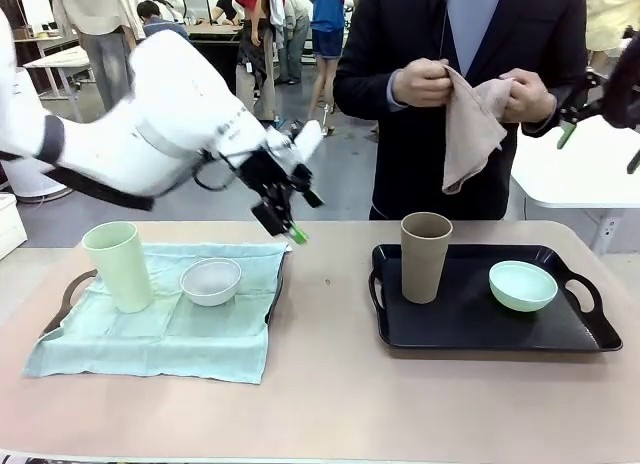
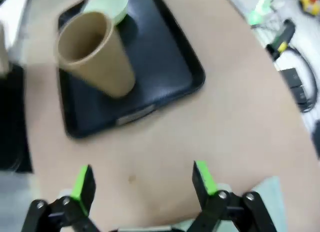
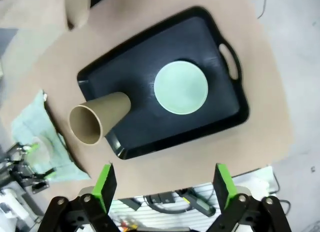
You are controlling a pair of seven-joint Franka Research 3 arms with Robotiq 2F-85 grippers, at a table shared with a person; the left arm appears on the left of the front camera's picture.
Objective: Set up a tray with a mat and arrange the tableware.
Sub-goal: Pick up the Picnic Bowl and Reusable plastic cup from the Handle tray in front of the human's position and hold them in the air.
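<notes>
**Right gripper (image 3: 164, 184) hovers, jaws spread wide**

Beneath it, a black handled plastic tray (image 3: 150, 57) on the tan tabletop (image 3: 45, 57) carries a tall tan-brown tapered cup (image 3: 100, 117) near one corner and a round mint-green bowl (image 3: 180, 87) mid-tray, the two apart.

White rounded left arm (image 1: 160, 114), grey band (image 1: 50, 139), looping black cable (image 1: 210, 174), black left claw (image 1: 288, 224), green pads (image 2: 202, 174)

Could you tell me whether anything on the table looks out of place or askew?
The pale green mat lies crooked and rumpled over the left tray, its front edge spilling onto the table. The black tray has no mat under the tan cup and mint bowl; a person holds a cloth. Nothing is tipped or spilled.
</notes>
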